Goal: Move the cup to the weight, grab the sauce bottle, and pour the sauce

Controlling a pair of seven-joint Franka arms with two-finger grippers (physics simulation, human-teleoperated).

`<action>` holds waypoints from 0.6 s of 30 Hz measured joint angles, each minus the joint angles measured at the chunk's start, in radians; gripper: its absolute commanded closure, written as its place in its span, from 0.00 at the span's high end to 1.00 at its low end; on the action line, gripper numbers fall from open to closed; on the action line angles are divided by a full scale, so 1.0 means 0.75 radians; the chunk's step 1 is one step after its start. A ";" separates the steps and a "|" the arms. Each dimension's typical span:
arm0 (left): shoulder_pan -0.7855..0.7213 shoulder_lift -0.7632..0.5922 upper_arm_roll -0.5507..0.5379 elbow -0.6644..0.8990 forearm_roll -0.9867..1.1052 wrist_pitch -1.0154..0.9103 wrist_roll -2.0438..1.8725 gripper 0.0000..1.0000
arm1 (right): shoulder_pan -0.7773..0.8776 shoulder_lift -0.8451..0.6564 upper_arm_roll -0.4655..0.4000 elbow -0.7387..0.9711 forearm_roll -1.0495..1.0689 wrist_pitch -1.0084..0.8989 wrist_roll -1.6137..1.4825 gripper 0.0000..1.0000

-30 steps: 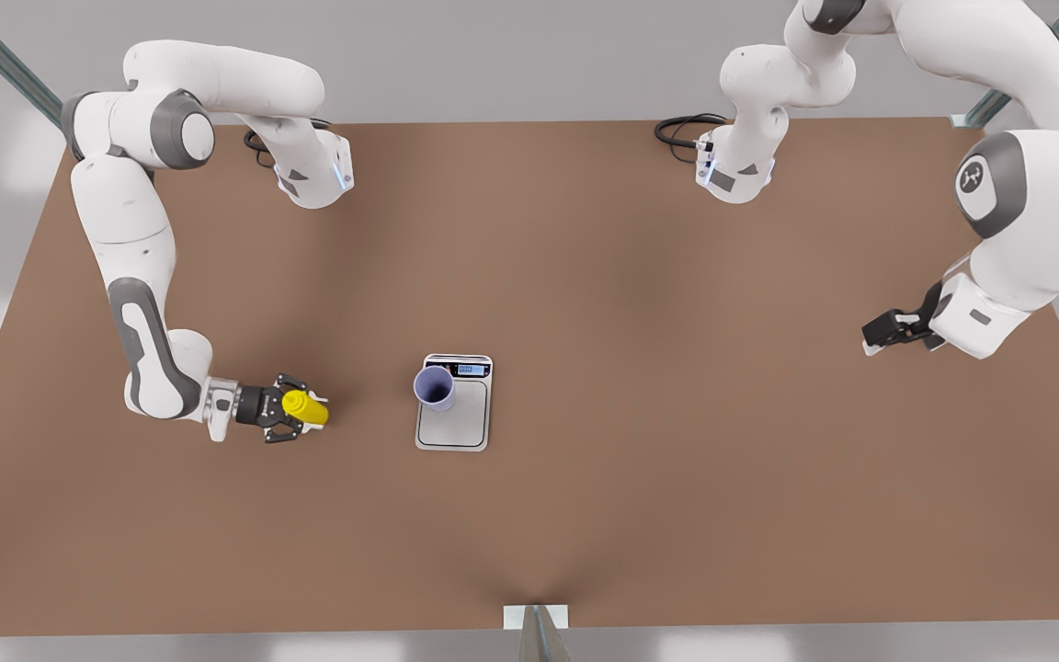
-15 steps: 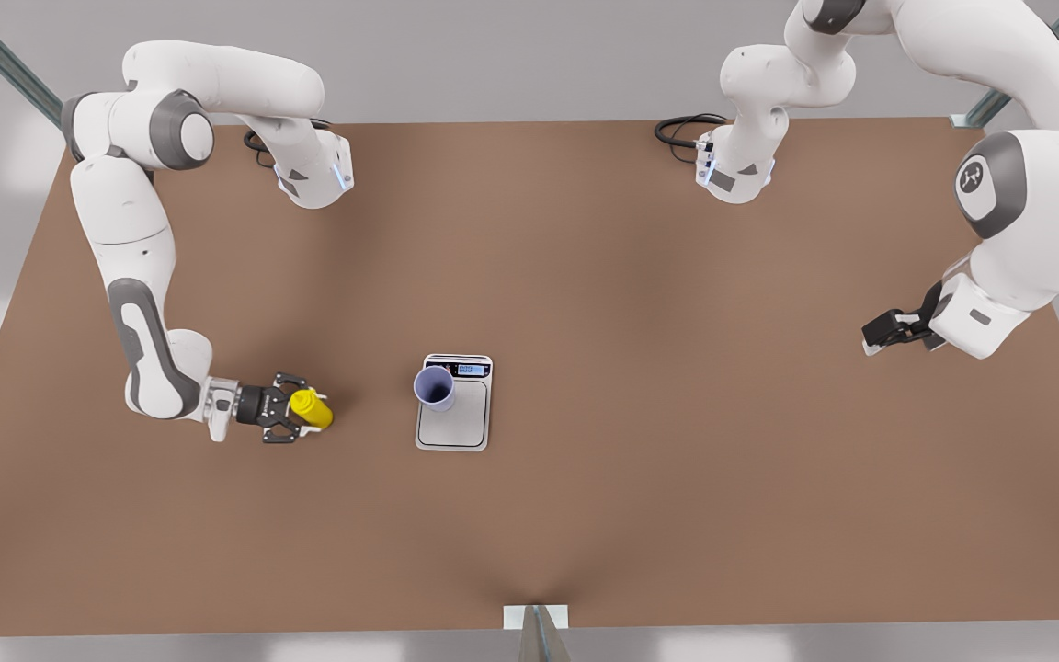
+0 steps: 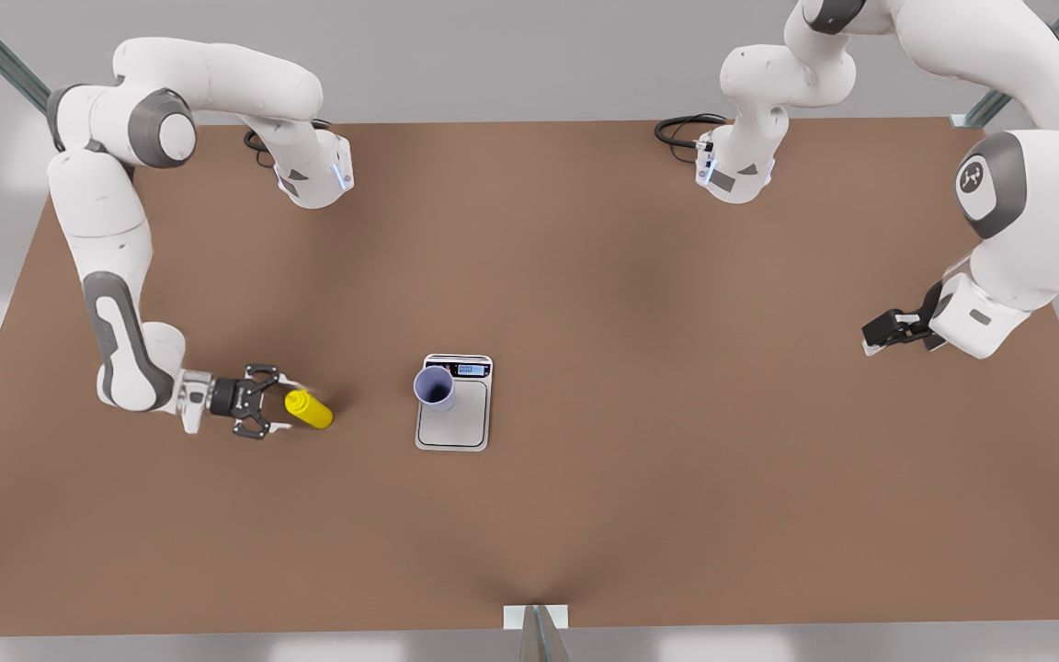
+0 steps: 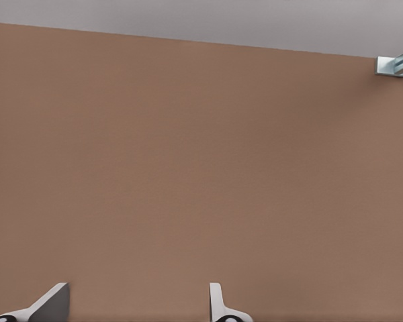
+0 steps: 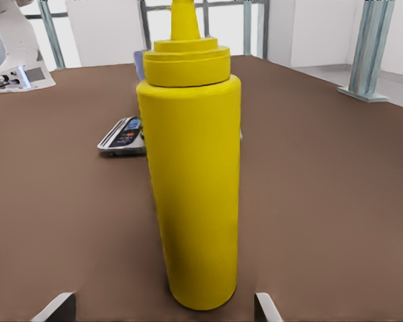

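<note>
Place: probably a robot test cell, as far as I can tell.
Evidence: my bare brown table (image 3: 585, 276), metal frame posts (image 5: 369, 54), plain grey surroundings.

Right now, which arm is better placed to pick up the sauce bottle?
The right: its open hand sits right beside the upright sauce bottle. The left hand, also open, waits far across the table.

Brown table (image 3: 640, 386), black cable coils (image 3: 681, 129), grey metal frame posts (image 5: 366, 50)
</note>
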 measured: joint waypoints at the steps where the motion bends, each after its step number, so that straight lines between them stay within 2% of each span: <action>1: 0.000 -0.001 0.000 0.000 0.000 0.000 0.000 1.00 | -0.034 -0.002 0.001 0.012 -0.055 0.001 0.004 1.00; 3: 0.000 0.001 0.000 0.000 0.000 0.000 0.000 1.00 | -0.072 -0.042 -0.007 0.115 -0.198 -0.046 0.178 1.00; 6: 0.000 0.003 0.000 0.000 0.000 0.001 0.000 1.00 | -0.053 -0.201 -0.010 0.267 -0.619 -0.101 1.005 1.00; 9: 0.000 0.007 0.000 0.000 0.001 0.002 -0.002 1.00 | 0.139 -0.299 -0.008 0.501 -0.995 -0.119 1.826 1.00; 10: 0.000 0.007 0.000 0.000 0.001 0.002 -0.001 1.00 | 0.252 -0.335 -0.068 0.538 -1.097 -0.172 2.125 1.00; 11: 0.000 0.007 0.002 0.000 0.001 0.002 0.000 1.00 | 0.357 -0.383 -0.155 0.536 -1.114 -0.176 2.334 1.00; 12: 0.001 0.007 0.002 0.000 0.001 0.002 -0.004 1.00 | 0.521 -0.437 -0.327 0.529 -1.112 -0.178 2.490 1.00; 13: 0.000 0.007 0.002 0.000 0.001 0.002 -0.003 1.00 | 0.573 -0.496 -0.365 0.520 -1.111 -0.200 2.681 1.00; 15: 0.000 0.021 0.002 0.000 0.001 0.002 -0.004 1.00 | 0.634 -0.621 -0.368 0.489 -1.123 -0.244 3.006 1.00; 18: -0.001 0.012 0.003 0.003 0.002 0.000 -0.002 1.00 | 0.668 -0.730 -0.368 0.453 -1.141 -0.242 3.137 1.00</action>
